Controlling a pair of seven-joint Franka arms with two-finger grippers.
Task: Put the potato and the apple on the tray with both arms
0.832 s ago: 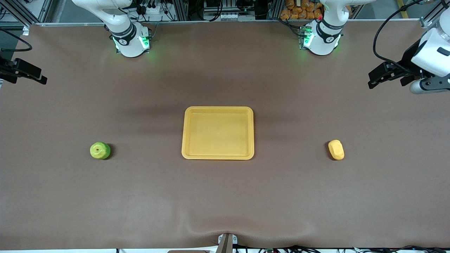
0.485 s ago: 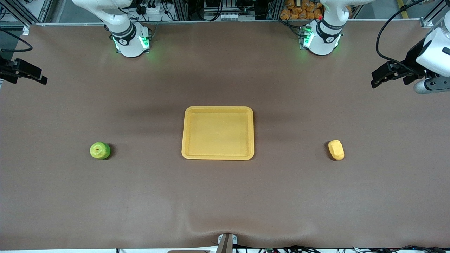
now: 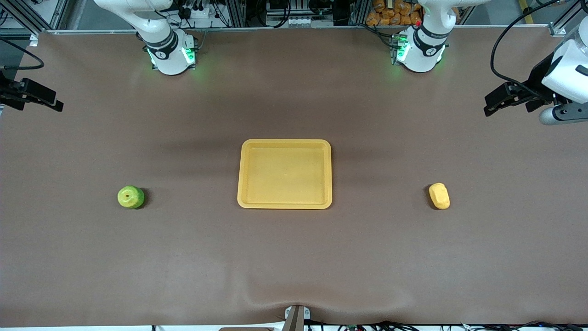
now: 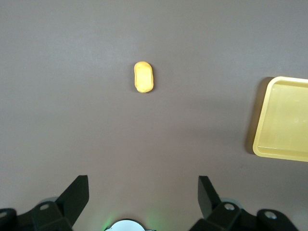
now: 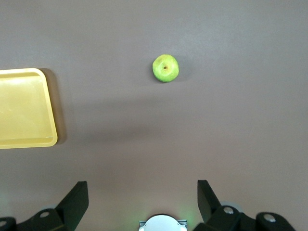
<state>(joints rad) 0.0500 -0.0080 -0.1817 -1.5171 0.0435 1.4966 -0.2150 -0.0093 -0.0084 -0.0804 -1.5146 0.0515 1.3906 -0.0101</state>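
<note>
Front view: the tray (image 3: pixel 285 174) sits mid-table and empty, the apple (image 3: pixel 131 196) toward the right arm's end, the potato (image 3: pixel 439 196) toward the left arm's, so neither pick has begun. The left gripper (image 3: pixel 500 100) and right gripper (image 3: pixel 34 94) hang over the table's ends. Left wrist view: jaws wide, empty; next, descend over the potato (image 4: pixel 144 77). Right wrist view: jaws wide, empty; the apple (image 5: pixel 165 68) waits. No writing is legible.

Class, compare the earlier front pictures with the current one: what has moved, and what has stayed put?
Only small shifts: the left gripper drifted slightly toward its table end, the right gripper barely. Both remain open, holding nothing. The apple, potato and tray have not moved.
</note>
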